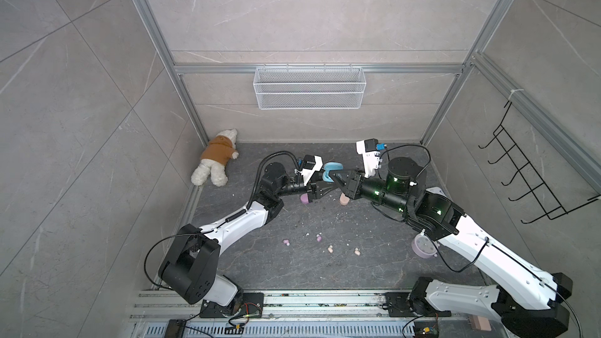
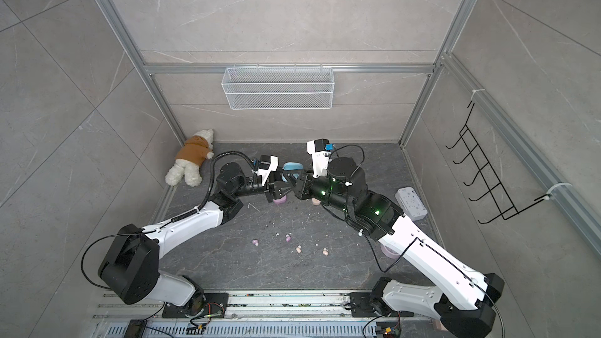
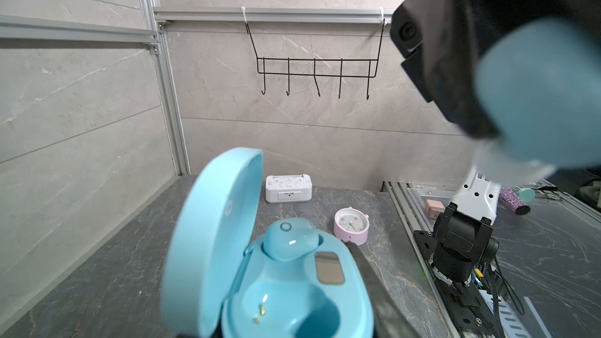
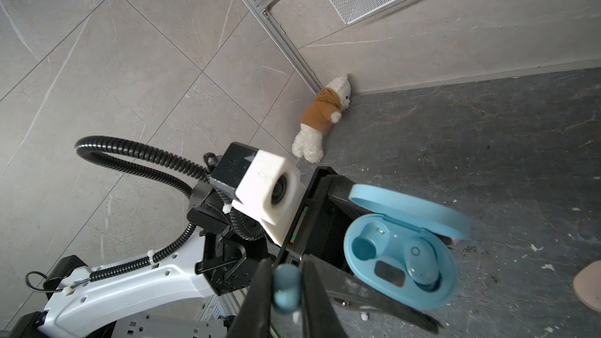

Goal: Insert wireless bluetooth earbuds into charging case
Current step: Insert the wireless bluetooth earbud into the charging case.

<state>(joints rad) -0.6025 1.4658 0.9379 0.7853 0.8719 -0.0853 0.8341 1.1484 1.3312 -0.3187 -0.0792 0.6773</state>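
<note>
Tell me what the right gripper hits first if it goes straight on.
Probably the open blue case held by the left gripper; the right gripper, shut on a blue earbud, points at it, though depth is unclear.

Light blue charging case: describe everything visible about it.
The light blue charging case is an oval shell of smooth plastic, its hinged lid swung open and standing upright. One light blue earbud sits in one well. The other well is empty, with its gold contacts showing. A small dark panel lies beside the wells. The case is held in the air, clamped by the fingers of the left gripper.
</note>
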